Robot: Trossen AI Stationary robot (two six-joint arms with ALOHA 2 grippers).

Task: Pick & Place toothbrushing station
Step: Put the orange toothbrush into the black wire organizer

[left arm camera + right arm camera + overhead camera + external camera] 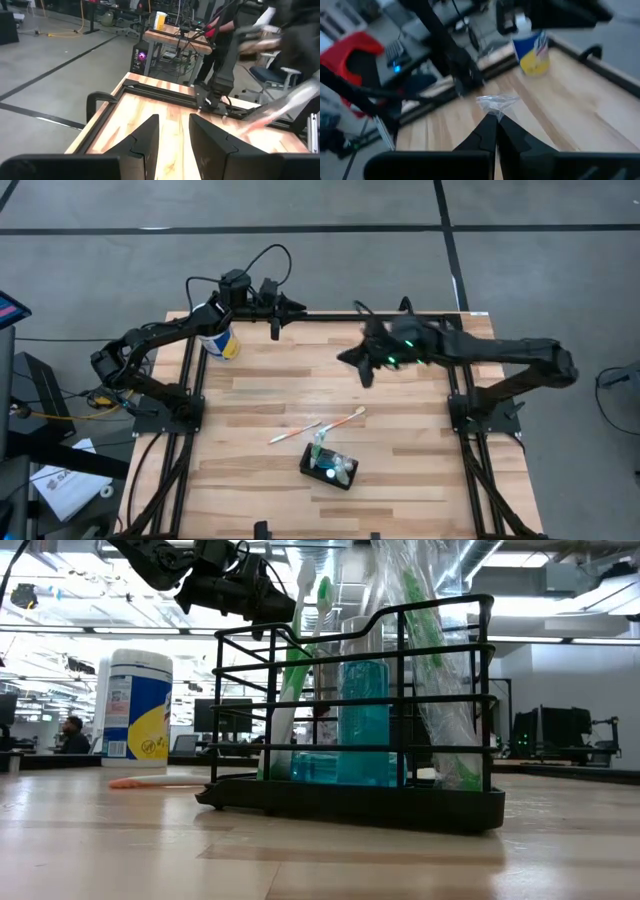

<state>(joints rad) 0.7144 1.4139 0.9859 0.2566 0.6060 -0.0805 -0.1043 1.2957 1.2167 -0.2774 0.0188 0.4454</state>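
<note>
The toothbrushing station (328, 467) is a small black wire holder standing on its base near the table's front middle. In the low view (350, 790) it holds toothbrushes, a blue cup and clear-wrapped items. My right gripper (366, 370) hangs over the table's far middle, shut on a scrap of clear plastic (497, 102). My left gripper (275, 318) is open and empty above the far edge, beside the white-lidded canister (220, 340); its fingers (150, 137) stand apart over bare wood. My right gripper pinches the clear plastic scrap by its lower tip (496, 114) between its two shut fingertips. The crumpled scrap sticks out beyond the fingertips, lifted clear of the table.
Two loose toothbrushes lie between the station and the table's middle: both orange and white. The canister (137, 705) stands at the far left corner. Black frame rails (190, 380) run along the table's edges. People and desks show beyond the table.
</note>
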